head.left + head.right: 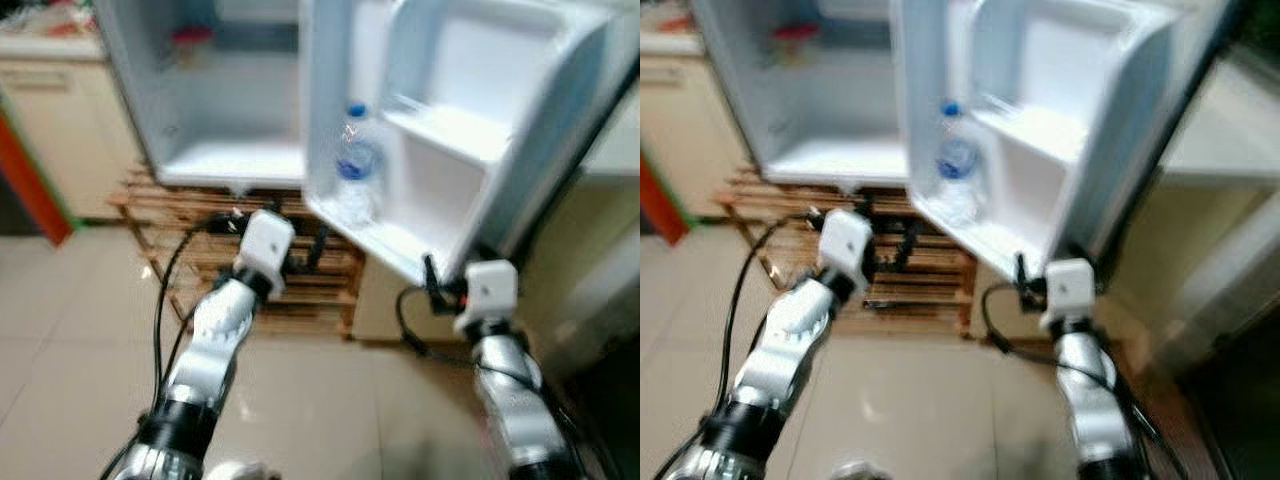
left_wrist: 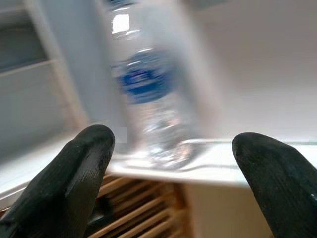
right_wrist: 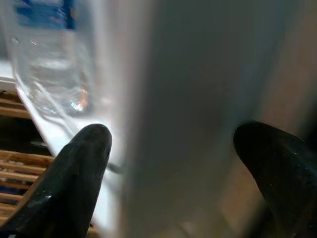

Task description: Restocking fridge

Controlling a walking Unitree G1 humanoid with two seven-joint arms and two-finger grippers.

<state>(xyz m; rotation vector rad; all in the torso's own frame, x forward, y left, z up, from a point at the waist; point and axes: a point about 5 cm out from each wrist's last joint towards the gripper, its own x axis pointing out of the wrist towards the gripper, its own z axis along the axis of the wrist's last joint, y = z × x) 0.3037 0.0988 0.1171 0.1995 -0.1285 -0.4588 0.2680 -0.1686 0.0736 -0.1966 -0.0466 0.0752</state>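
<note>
The fridge [image 1: 215,120] stands open on a wooden pallet [image 1: 310,290], its door [image 1: 450,150] swung wide. One water bottle [image 1: 355,165] already stands upright in the door's lowest shelf, at the shelf's hinge-side end; the other door shelves look bare, so restocking seems barely begun. The left gripper [image 2: 173,173] faces the bottle, jaws spread wide and holding nothing. The right gripper [image 3: 168,168], equally wide and empty, sits at the door's lower outer edge. A red object [image 1: 190,38] deep inside the fridge is too blurred to identify.
</note>
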